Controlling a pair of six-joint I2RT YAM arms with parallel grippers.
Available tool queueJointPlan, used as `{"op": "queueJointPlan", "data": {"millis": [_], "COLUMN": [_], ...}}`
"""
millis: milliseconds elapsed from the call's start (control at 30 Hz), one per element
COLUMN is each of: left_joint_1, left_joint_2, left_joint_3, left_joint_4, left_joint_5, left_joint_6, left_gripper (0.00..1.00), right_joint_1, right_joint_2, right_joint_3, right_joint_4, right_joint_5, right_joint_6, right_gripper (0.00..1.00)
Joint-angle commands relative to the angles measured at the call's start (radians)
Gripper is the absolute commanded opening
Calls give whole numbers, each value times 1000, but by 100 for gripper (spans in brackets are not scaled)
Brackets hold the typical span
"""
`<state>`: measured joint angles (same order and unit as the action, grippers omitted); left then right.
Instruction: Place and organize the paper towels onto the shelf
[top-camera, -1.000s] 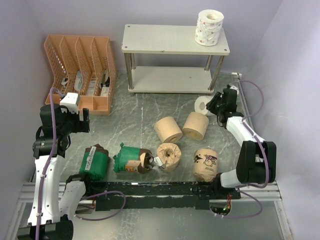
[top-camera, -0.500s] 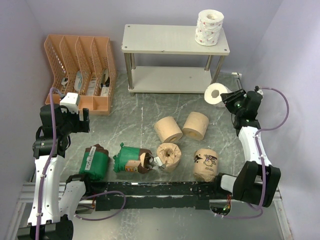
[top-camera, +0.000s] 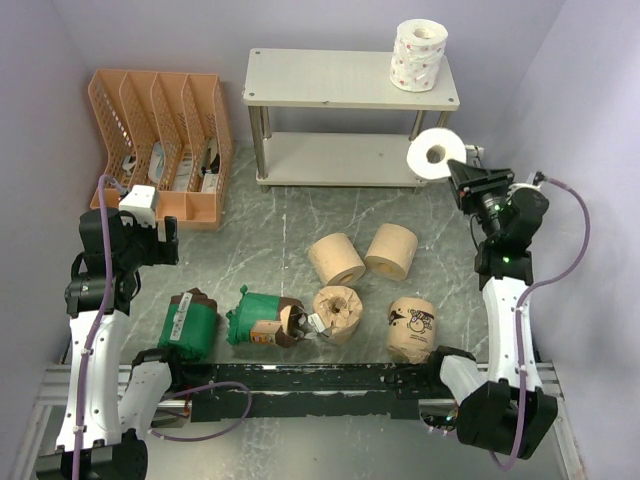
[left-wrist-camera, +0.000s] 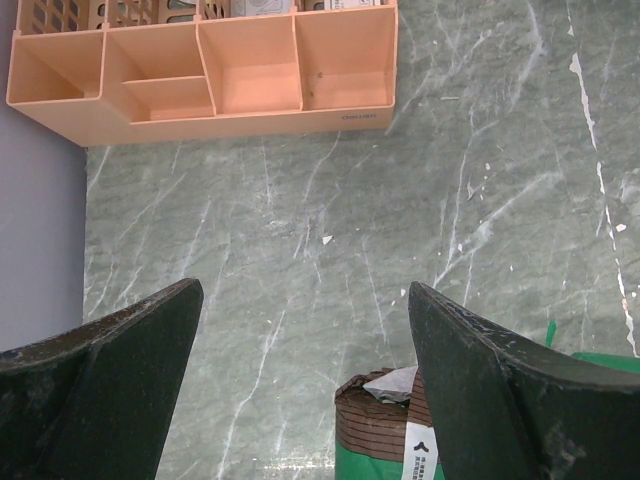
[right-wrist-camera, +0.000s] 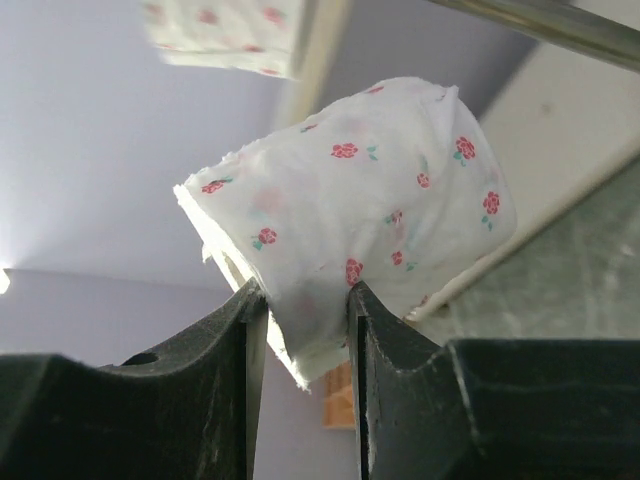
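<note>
The right claw (right-wrist-camera: 305, 300) pinches a white roll with red rose print (top-camera: 435, 155) by its edge, up in the air at the shelf's (top-camera: 330, 80) 4 o'clock corner. A matching roll (top-camera: 418, 55) stands at the 3 o'clock end of the top board. The white label on a green-wrapped roll (left-wrist-camera: 385, 430) and the raised lettering on the orange organizer (left-wrist-camera: 250, 90) are too small to read. The left claw (left-wrist-camera: 305, 300) gapes wide above the desk (left-wrist-camera: 300, 230). Three tan rolls (top-camera: 337, 260) and a cartoon-printed roll (top-camera: 411, 328) lie at the shelf's 6 o'clock.
</note>
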<state>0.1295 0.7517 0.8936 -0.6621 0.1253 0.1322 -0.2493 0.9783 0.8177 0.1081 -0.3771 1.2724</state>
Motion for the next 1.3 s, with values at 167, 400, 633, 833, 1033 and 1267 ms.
{"op": "queueJointPlan", "data": {"millis": [167, 400, 633, 833, 1033, 1267], "left_joint_1": [25, 35, 41, 49, 56, 57], "left_joint_2": [1, 4, 3, -1, -4, 13], "left_joint_3": [20, 21, 19, 16, 16, 20], "left_joint_4": [12, 9, 11, 13, 11, 9], "left_joint_5": [26, 44, 45, 36, 41, 45], "left_joint_6": [9, 15, 15, 12, 14, 15], "left_gripper": [95, 95, 95, 95, 95, 95], "right_joint_1": [157, 366, 390, 415, 428, 431], "right_joint_2": [75, 257, 450, 611, 686, 741], "right_joint_3": [281, 481, 766, 946, 1004, 1069], "right_joint_4": [19, 42, -21, -81, -90, -106], "right_joint_5": [117, 253, 310, 330, 334, 341], "right_joint_6": [168, 128, 104, 94, 89, 76], "right_gripper": [0, 0, 0, 0, 0, 7]}}
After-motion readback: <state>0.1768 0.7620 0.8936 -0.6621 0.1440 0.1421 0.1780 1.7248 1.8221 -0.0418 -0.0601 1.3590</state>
